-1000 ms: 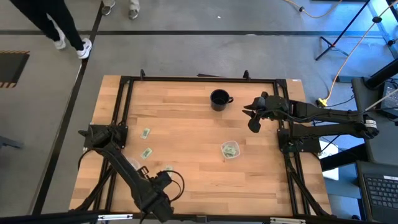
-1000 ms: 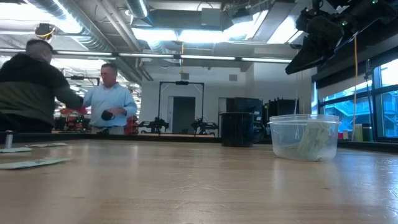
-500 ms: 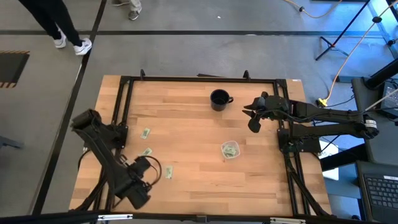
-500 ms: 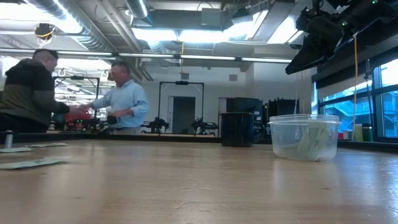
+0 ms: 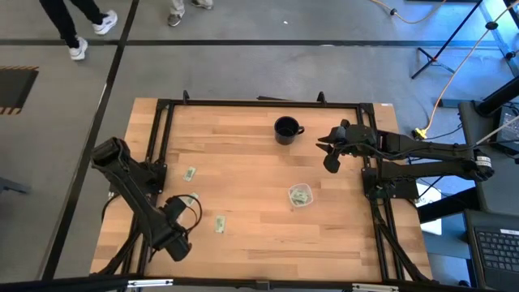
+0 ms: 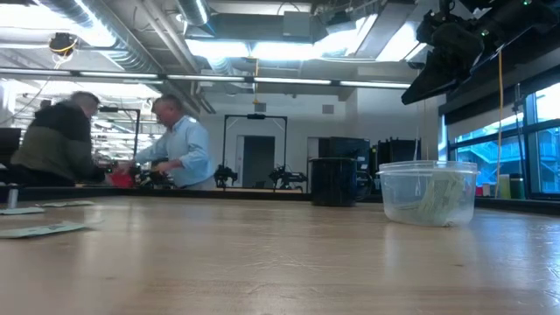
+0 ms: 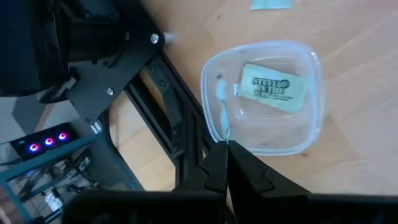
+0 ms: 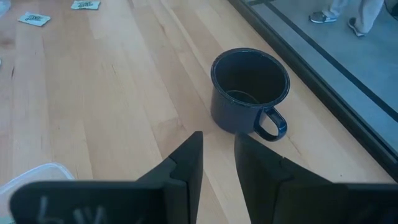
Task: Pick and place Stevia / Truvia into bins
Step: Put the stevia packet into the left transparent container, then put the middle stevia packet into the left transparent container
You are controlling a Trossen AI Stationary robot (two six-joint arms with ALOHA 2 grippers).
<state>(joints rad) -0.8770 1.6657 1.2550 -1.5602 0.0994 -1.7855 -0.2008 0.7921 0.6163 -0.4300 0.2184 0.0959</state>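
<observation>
Pale green and white Stevia sachets lie flat on the left half of the table: one farther off, two nearer. A clear cup stands by the left table frame with one sachet lying inside. My left gripper hangs over that cup, shut. A second clear cup right of centre holds several sachets. My right gripper hovers open near the black mug, touching nothing. My left gripper pinches a thin pale strip at its fingertips from above; it looks like a Stevia sachet seen edge-on. It hangs clear of the table, over the cup's rim on the frame side. The wrist view shows no more of the hold.
The black mug stands empty near the far edge. Black frame rails run along the table's sides. Two of the sachets show far off in the right wrist view. People stand in the room behind.
My left arm has swung from the table's near edge toward its left and far side, carrying its gripper from beside the nearest sachet to a spot over the left cup. The sachets on the table have stayed put. The right arm has kept still.
</observation>
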